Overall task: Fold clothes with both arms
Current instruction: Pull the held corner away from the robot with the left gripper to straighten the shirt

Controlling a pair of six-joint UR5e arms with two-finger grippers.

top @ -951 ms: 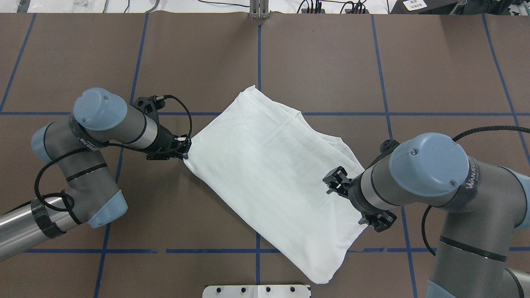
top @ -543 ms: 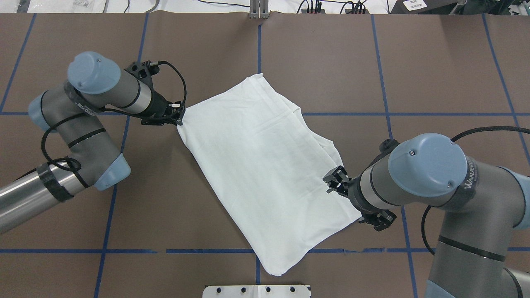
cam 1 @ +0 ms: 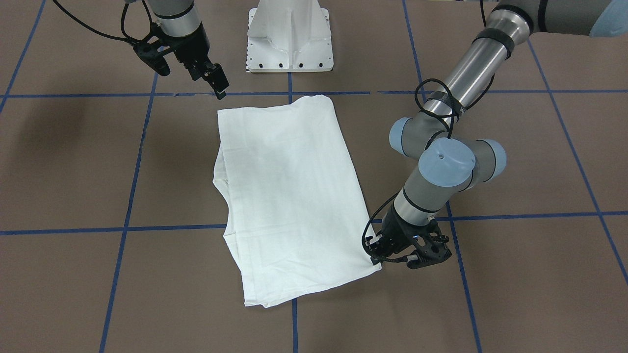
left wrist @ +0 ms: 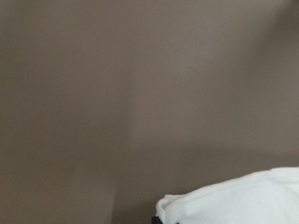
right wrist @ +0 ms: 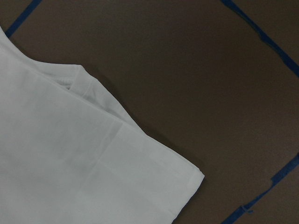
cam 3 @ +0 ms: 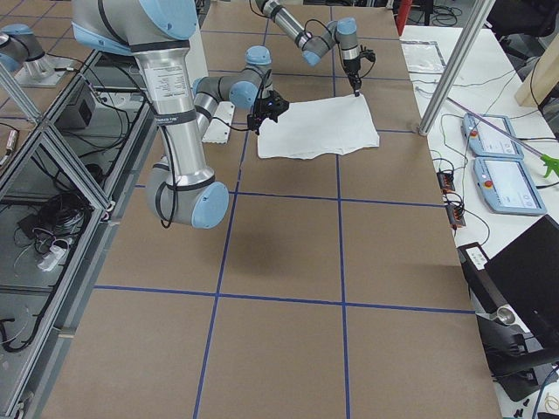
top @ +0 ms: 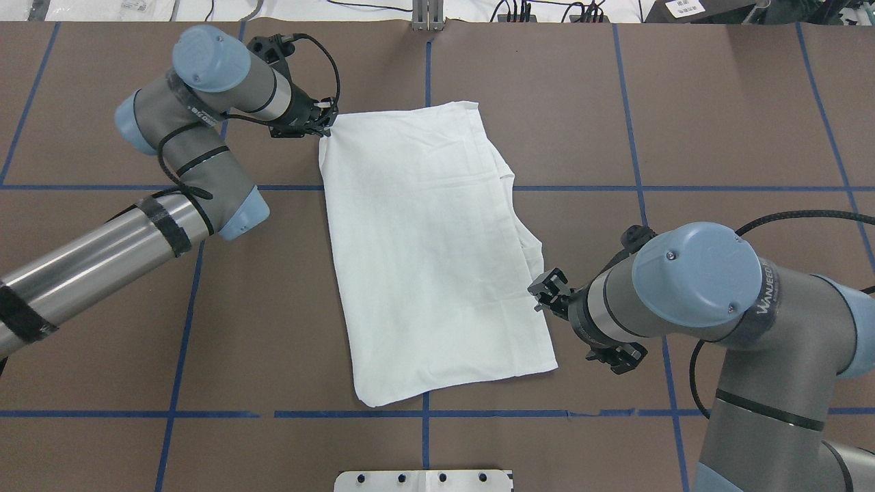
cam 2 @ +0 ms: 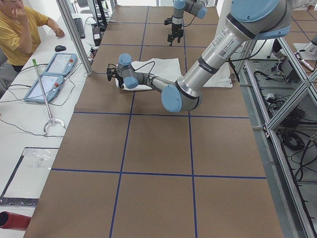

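Note:
The white T-shirt (top: 431, 253) lies folded into a long rectangle in the middle of the table, plain side up; no text shows. It also shows in the front view (cam 1: 289, 196). My left gripper (top: 327, 128) is shut on the shirt's far left corner, low over the table; in the front view (cam 1: 375, 259) it sits at the shirt's lower right corner. The left wrist view shows that pinched corner (left wrist: 243, 200). My right gripper (cam 1: 220, 90) hovers by the shirt's near right edge, open and holding nothing. The right wrist view shows a free shirt corner (right wrist: 70, 163) lying flat.
The white metal pedestal base (cam 1: 289, 49) stands at the table's near edge, just in front of the shirt. Blue tape lines (top: 424, 414) grid the brown table. An operator (cam 2: 20, 25) and two tablets (cam 2: 49, 74) are beyond the far edge.
My left gripper has dragged its corner far up and to the right, turning the shirt clockwise to lie nearly square with the table. The right arm has barely moved.

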